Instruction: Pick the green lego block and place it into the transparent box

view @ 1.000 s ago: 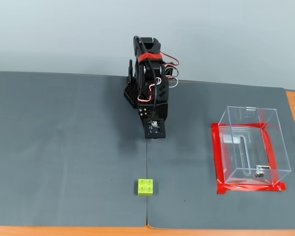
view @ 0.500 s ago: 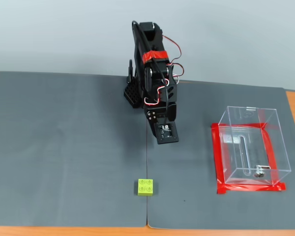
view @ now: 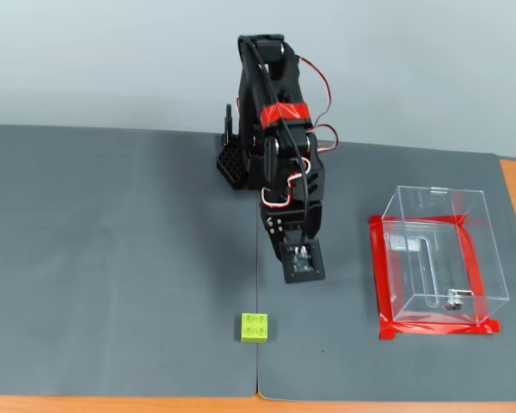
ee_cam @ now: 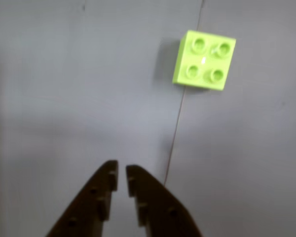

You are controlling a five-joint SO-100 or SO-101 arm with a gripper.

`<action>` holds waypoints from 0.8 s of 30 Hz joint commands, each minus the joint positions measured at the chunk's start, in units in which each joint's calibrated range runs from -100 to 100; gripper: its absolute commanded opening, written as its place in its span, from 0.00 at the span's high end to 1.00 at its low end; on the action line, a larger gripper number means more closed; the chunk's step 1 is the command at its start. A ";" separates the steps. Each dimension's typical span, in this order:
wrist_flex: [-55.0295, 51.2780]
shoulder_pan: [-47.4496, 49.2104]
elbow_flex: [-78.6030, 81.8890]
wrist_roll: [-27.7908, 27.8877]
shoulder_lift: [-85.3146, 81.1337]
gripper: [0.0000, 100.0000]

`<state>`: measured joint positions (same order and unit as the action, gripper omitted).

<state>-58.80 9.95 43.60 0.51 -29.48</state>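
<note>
Down near the front edge of the dark mat sits the green lego block (view: 254, 327), studs up, flat on the surface and touching nothing else. In the fixed view it lies just left of the thin seam (view: 257, 361) where two grey mats (view: 112, 258) meet; in the wrist view the same block (ee_cam: 204, 60) shows at upper right, with the seam running under its left part and down toward the fingers.

The gripper (ee_cam: 122, 170) enters the wrist view from the bottom edge, its two dark fingers (ee_cam: 96, 197) almost together, leaving only a narrow gap with nothing between them. The block is well apart from the tips, farther off and to the right in that view.

In the fixed view the black arm (view: 279, 163) stands at the far middle of the mats and leans toward the near side, its head (view: 299, 258) hanging above the mat, beyond the block and slightly right of it.

Off to the right stands the transparent box (view: 477, 258), upright and open at the top, with red tape (view: 380, 284) around its base and a slot and small screw (view: 452, 303) visible in its bottom.
</note>
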 commanded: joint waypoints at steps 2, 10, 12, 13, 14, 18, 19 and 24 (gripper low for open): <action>0.82 -0.14 -9.09 -0.23 4.60 0.98; 0.90 -3.50 -19.13 -0.28 15.20 0.96; 0.82 -4.02 -21.12 -0.28 17.15 0.92; 0.82 -4.17 -21.94 -0.28 17.99 0.88; 0.82 -4.17 -22.48 -0.28 18.59 0.85; 0.82 -4.09 -23.02 -0.28 19.77 0.71; 0.73 -4.02 -22.93 -0.23 19.77 0.68; 0.73 -3.87 -22.39 -0.17 19.94 0.57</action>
<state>-58.63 6.34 24.02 0.51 -9.43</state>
